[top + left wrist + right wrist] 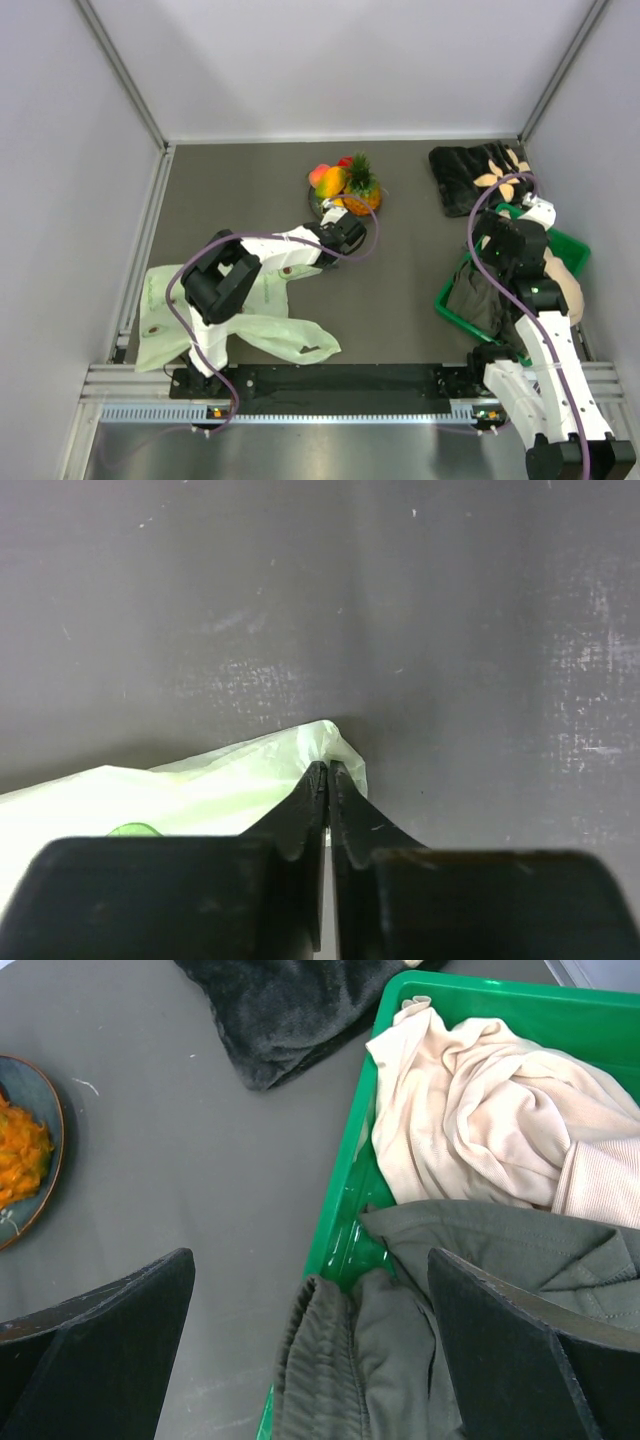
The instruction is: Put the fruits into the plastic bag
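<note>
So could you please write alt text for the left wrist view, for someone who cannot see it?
The left gripper is closed on a fold of the pale green plastic bag, with dark grey table beyond.

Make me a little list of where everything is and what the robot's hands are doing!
fruits: piled on the plate, none in the bag yet
plastic bag: flat on the table, near left
left gripper: shut, pinching the bag's edge
right gripper: open, above the green basket of clothes
</note>
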Action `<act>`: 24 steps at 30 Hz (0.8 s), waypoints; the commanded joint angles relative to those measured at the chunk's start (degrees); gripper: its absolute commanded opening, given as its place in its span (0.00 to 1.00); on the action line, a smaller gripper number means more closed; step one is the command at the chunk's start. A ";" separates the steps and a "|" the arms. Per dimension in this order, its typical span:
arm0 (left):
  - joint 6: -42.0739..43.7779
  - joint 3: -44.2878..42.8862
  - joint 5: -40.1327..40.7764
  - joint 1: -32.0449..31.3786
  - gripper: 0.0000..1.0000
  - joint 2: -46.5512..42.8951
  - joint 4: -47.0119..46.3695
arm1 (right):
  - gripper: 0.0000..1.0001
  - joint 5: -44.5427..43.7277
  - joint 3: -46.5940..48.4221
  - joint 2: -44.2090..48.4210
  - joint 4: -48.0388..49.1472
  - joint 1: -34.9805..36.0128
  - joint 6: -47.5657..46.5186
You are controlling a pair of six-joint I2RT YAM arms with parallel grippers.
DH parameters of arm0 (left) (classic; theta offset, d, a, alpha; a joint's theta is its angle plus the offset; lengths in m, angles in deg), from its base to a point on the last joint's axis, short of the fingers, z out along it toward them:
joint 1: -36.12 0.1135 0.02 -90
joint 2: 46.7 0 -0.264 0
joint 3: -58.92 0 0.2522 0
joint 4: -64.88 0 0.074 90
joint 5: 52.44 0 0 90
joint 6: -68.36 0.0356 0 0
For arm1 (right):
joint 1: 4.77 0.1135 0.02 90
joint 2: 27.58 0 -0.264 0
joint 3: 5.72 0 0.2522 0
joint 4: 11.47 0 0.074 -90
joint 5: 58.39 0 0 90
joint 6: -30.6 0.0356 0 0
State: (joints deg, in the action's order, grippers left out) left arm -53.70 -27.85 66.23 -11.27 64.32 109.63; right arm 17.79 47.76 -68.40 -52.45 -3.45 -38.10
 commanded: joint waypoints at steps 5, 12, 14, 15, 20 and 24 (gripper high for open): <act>-0.91 -4.31 -4.58 0.38 0.00 -5.01 3.21 | 0.98 0.20 3.59 1.80 0.24 -0.53 -1.96; -1.61 -11.71 -8.53 1.60 0.00 -15.12 -3.11 | 0.90 11.87 8.70 -1.01 2.61 -0.62 -6.18; -2.48 -13.55 -10.81 3.09 0.00 -17.41 -4.95 | 0.86 18.20 10.01 -1.89 3.75 -0.53 -6.10; -2.66 -13.99 -12.04 3.71 0.00 -17.94 -5.58 | 0.86 20.22 10.20 -2.25 4.37 -0.44 -5.75; -3.02 -14.09 -20.91 9.16 0.00 -21.54 -8.83 | 0.81 34.46 10.72 -3.48 9.20 0.70 -4.95; -3.28 -13.38 -28.38 12.41 0.00 -24.18 -13.31 | 0.77 38.96 12.39 -5.85 8.86 5.26 -6.88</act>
State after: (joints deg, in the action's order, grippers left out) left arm -56.06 -41.78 47.10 -1.22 42.66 102.08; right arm 47.40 55.92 -72.75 -47.33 -2.10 -42.93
